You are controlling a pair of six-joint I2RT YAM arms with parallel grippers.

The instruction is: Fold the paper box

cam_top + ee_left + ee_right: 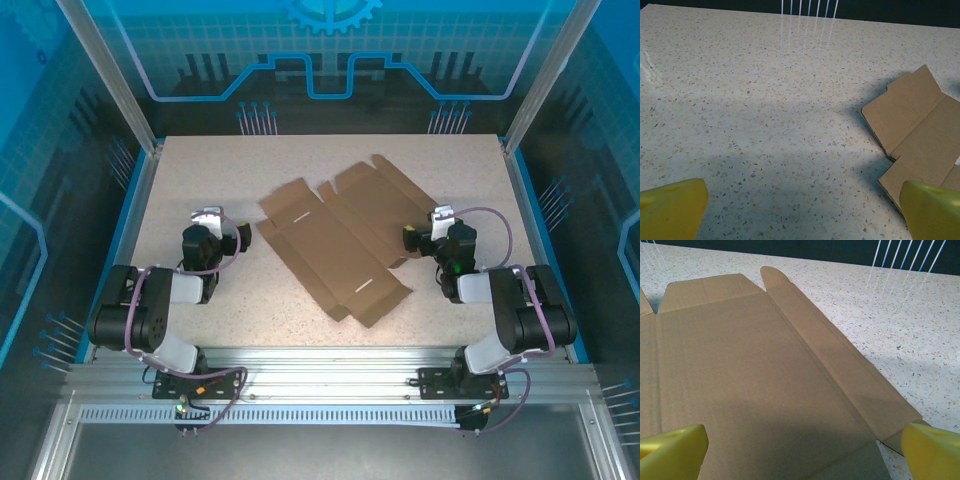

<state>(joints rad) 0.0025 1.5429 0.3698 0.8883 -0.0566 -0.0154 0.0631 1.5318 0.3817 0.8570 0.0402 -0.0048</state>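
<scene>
Both end effectors stand wide apart and grip nothing. My left end effector (800, 215) hangs over the bare speckled bench (750, 100), with a corner of the paper box (912, 117) just to its right. My right end effector (802, 455) sits low over the box's right side, one yellow finger (670, 450) above the cardboard. From overhead, the box lies flat and unfolded, slanted across mid-bench between the arms.
</scene>
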